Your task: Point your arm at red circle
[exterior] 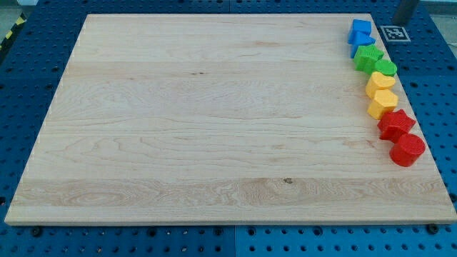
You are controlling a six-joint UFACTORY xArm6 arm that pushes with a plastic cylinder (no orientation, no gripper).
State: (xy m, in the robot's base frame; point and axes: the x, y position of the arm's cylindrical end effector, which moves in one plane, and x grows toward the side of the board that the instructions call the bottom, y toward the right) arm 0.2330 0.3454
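The red circle (408, 150) lies at the right edge of the wooden board (214, 121), at the lower end of a column of blocks. Just above it sits a red star (395, 124). Above those come a yellow block (383, 103), another yellow block (380, 83), a green block (385, 68), a green star-like block (368, 56) and two blue blocks (361, 28) (359, 41). The blocks touch or nearly touch one another. My dark grey tip (406, 11) shows at the view's top right corner.
A black-and-white marker tag (393, 33) lies off the board at the top right. A blue perforated table (21, 71) surrounds the board.
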